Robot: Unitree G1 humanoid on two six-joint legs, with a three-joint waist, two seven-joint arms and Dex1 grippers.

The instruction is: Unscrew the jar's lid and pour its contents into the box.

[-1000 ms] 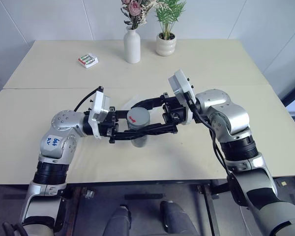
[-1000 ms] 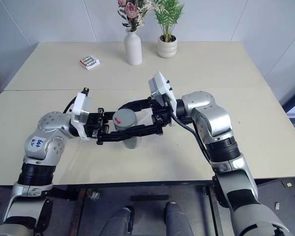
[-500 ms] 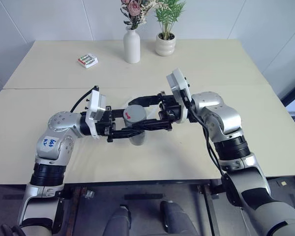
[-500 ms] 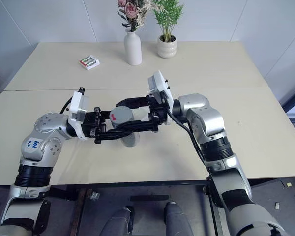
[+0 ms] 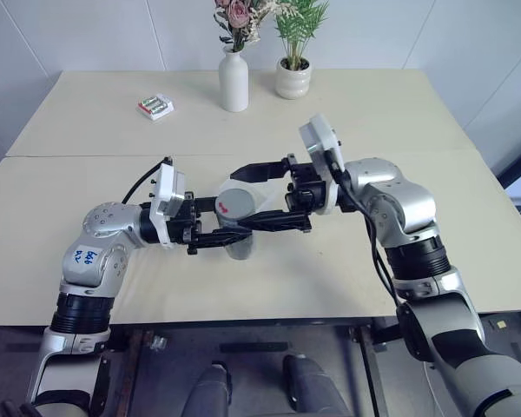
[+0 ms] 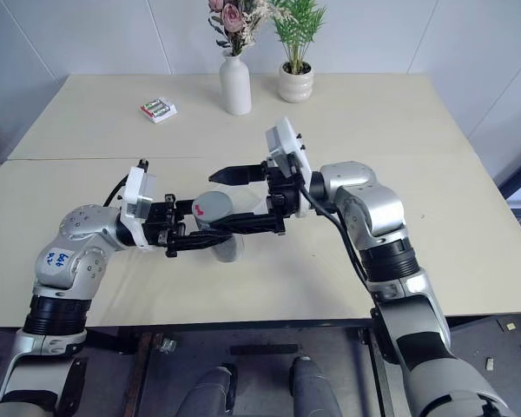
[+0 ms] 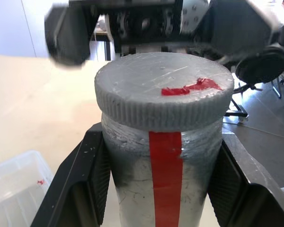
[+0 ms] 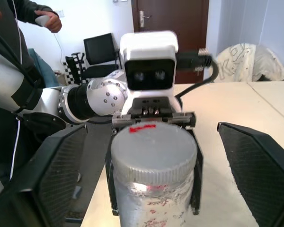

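Two hands at the jar [image 5: 239, 228], left hand [image 5: 230, 233] pinching its body, right hand [image 5: 253, 197] spread around the lid [image 5: 235, 202]

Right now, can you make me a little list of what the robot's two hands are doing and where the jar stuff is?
left gripper: shut on the jar, gripping its body below the lid
right gripper: open, one finger on each side of the lid, not gripping it
lid: on the jar, red mark on top
jar: upright, held over the table
box: clear, on the table beside the jar
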